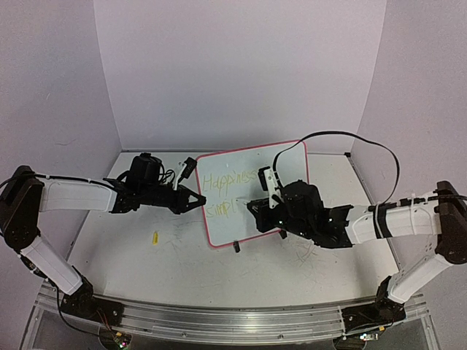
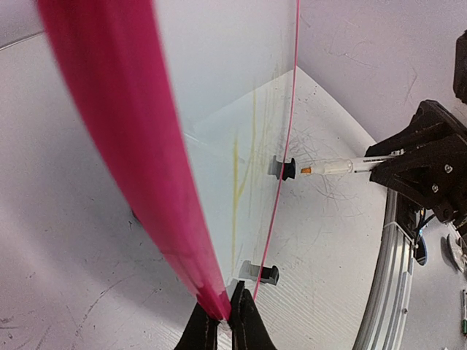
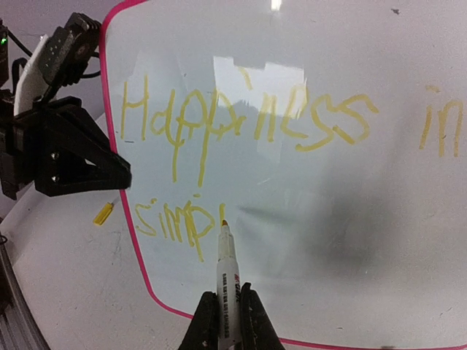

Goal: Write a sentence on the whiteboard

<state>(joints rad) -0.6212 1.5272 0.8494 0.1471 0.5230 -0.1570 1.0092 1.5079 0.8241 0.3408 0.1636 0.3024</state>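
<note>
Pink-rimmed whiteboard (image 1: 286, 165), centre frame: left claw (image 2: 228, 322) closed on its edge; right claw (image 3: 228, 322) closed on marker (image 3: 225, 275), tip at yellow sentence (image 3: 248, 120).

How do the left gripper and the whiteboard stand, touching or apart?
Touching. The left wrist view shows the left gripper with its jaws shut on the pink edge of the whiteboard.

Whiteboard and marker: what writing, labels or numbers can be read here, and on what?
"Happiness": yellow handwritten sentence, top line of the small red-rimmed white whiteboard.
"in": same line, far right.
"simp", next stroke begun: second line.
Black print on the barrel of the white yellow-tipped marker: too small to read.
</note>
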